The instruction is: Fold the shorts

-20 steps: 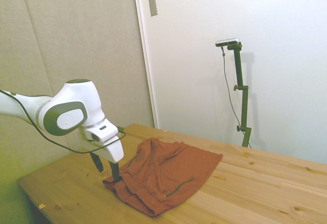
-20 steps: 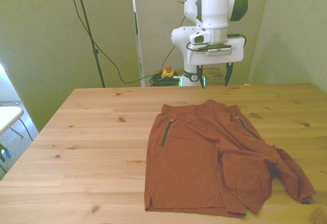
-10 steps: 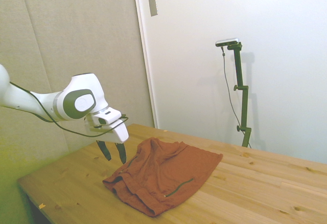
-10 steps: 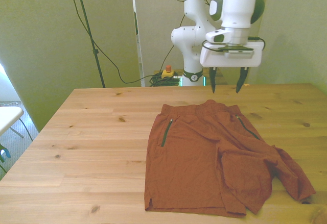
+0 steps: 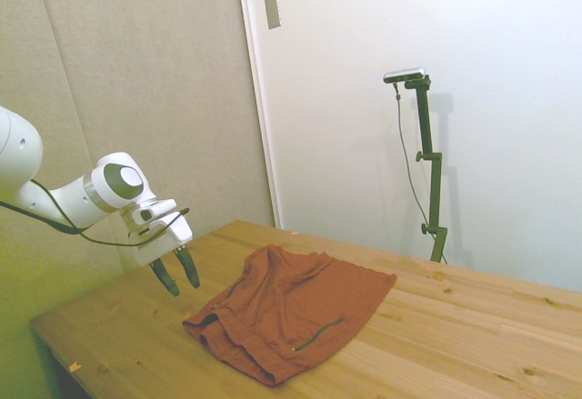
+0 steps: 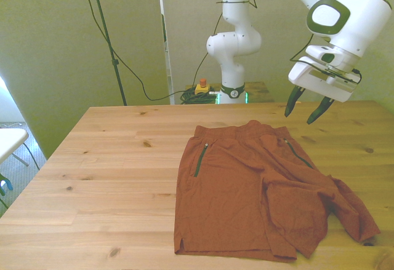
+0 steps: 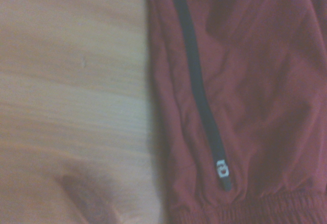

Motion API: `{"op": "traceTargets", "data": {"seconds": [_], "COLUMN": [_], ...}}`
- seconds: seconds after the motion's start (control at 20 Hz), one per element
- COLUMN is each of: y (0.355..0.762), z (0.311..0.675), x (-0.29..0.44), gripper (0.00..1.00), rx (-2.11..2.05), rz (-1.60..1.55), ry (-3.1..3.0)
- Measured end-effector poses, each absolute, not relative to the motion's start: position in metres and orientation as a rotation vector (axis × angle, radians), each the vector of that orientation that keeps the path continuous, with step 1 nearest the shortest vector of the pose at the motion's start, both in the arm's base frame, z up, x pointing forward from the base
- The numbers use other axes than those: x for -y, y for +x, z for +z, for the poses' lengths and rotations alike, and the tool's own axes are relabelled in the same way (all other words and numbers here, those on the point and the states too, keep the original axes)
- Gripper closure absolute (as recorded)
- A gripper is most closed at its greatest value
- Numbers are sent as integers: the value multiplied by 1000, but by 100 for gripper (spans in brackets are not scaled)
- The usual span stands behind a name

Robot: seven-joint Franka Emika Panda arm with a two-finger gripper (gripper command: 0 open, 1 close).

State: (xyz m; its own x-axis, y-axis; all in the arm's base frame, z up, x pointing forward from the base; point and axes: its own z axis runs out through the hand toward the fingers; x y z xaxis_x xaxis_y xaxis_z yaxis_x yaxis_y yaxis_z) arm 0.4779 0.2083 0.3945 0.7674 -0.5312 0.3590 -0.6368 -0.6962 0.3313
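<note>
Since no fold shows yet, read this as the start of the task:

Shorts: the shorts (image 6: 258, 193) lie spread on the table (image 6: 111, 178), waistband toward the far edge and both legs toward the near edge; one leg is rumpled and partly doubled over itself at the front view's right.

Zippers: two dark zipper lines (image 6: 200, 159) run down from the waistband, one on each side; the wrist view shows one of them (image 7: 199, 106) close up beside bare wood, with its pull near the elastic band.

Gripper: the gripper (image 6: 306, 107) hangs in the air off the waistband corner at the front view's right, above the table and apart from the cloth; you can see its fingers spread with nothing between them.

Done: nothing you can count as a fold; the rumpled leg looks accidental rather than placed.

Left: by my judgement the whole job, meaning you must grasp an edge of the shorts, carry it across the other half, lay it flat and release.

Risk: the rumpled leg may drag unevenly when lifted.
</note>
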Motion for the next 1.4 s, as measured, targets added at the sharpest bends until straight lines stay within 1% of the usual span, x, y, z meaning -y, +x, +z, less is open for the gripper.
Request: {"op": "traceTargets", "data": {"seconds": [0.25, 0.5, 0.85, 1.15, 1.2, 1.4], "y": [476, 470, 462, 476, 478, 479], "z": [365, 336, 326, 320, 320, 320], "x": [-218, -237, -223, -201, -201, -202], "gripper": [0, 0, 0, 0, 100, 100], "rx": [731, 640, 624, 626, 630, 635], "rz": [369, 337, 278, 337, 343, 353], "ry": [2441, 2402, 2291, 2242, 2248, 2260]}}
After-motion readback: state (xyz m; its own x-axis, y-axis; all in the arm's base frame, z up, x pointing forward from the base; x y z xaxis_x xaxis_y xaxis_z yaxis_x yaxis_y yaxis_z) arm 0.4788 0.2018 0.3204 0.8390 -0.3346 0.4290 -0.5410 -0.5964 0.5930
